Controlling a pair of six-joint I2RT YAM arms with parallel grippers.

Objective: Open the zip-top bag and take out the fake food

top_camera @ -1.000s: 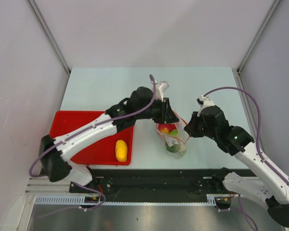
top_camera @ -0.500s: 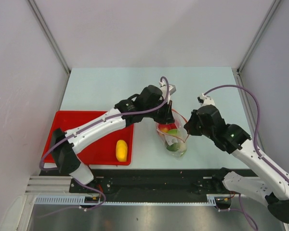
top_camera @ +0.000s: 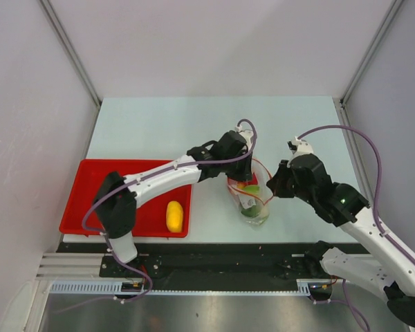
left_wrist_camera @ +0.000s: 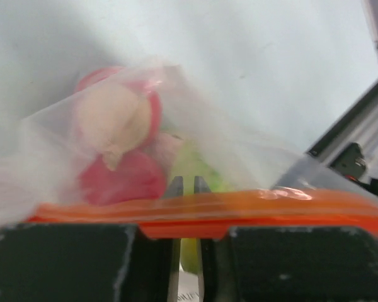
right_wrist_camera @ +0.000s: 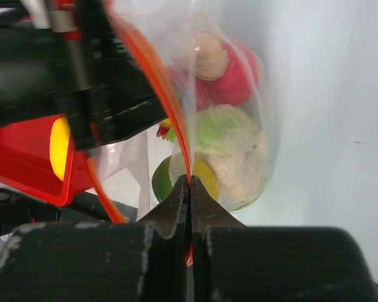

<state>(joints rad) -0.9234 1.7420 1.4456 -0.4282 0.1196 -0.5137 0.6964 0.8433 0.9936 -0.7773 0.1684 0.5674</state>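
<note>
The bag [top_camera: 257, 207] stands at about 5 o'clock from the middle of the surface [top_camera: 159, 124], mouth up, with most of the toy food [right_wrist_camera: 223, 129] inside. One yellow piece [top_camera: 173, 216] already lies in the red tray [top_camera: 97, 169] at 8 o'clock.

My right end effector [right_wrist_camera: 189, 182] is at 3 o'clock of the bag, and its fingers are pressed together on the red zip strip [left_wrist_camera: 271, 204]. My left end effector [left_wrist_camera: 187, 185] comes from 10 o'clock and reaches over the mouth. Its fingers are almost together, with only a thin slit. I cannot tell if they pinch something.

I judge the step is to take out the next piece. To do it well, the right side should keep the rim firm and high, so the mouth does not fold. The left should spread its fingers before it goes deeper, then take one piece only.

The top view shows both arms and the tray, but the left part of the mouth is hidden under my left gripper. The left wrist view shows a red ball [left_wrist_camera: 123, 179] and a beige piece [left_wrist_camera: 110, 123] behind the plastic. Only the right wrist view shows the rim clamped.
</note>
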